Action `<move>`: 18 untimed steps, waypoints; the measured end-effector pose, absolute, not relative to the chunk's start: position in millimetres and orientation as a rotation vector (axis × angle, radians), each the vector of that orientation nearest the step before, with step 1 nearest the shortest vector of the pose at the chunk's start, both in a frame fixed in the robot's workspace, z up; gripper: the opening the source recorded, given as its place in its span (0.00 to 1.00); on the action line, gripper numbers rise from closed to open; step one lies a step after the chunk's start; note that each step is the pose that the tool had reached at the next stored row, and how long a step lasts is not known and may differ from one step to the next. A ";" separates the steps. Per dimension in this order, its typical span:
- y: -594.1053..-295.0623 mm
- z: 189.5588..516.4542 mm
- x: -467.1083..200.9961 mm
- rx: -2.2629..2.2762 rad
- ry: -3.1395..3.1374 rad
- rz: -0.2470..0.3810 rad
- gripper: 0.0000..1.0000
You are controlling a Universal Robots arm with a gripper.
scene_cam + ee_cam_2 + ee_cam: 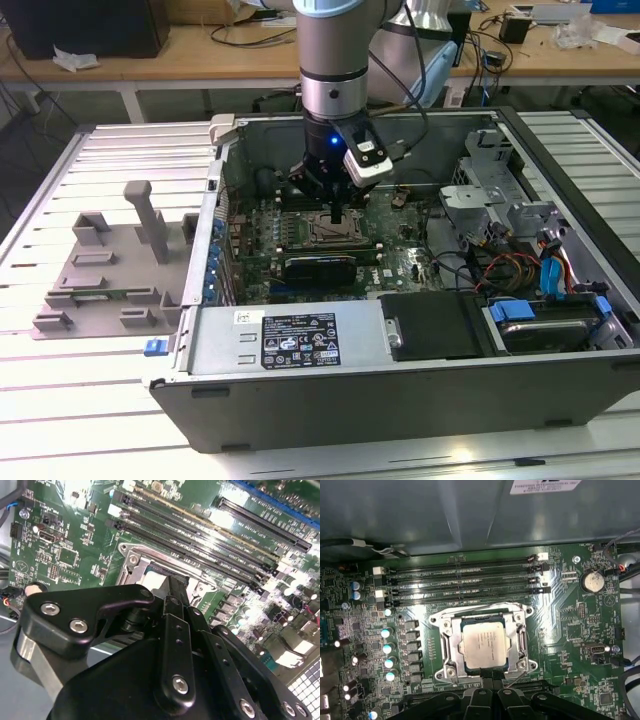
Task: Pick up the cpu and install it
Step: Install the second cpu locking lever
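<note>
The cpu (484, 645), a small square chip with a silver-grey top, lies flat inside the metal-rimmed socket frame (446, 650) on the green motherboard (570, 630). Nothing holds it. My gripper (491, 682) hangs over the socket, fingers pressed together and empty. In the exterior view the gripper (338, 214) reaches straight down into the open computer case (400, 400), right over the socket (322, 237). In the second wrist view the black fingers (175, 605) cover most of the socket frame (131, 559).
Black memory slots (460, 582) run beside the socket, with a coin battery (593, 581) further along. A grey plastic tray (110, 270) with upright posts sits on the exterior view's left. Cables and drive cages (510, 250) crowd the case's right side.
</note>
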State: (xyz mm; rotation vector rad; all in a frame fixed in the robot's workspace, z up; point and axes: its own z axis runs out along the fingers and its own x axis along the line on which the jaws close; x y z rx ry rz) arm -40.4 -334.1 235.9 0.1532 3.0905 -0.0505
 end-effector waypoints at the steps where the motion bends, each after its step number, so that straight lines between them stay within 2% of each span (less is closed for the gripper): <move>1: -336.5 235.9 -40.4 0.153 3.090 -0.050 0.11; 18: -356.1 238.4 -40.8 0.153 3.091 -0.050 0.11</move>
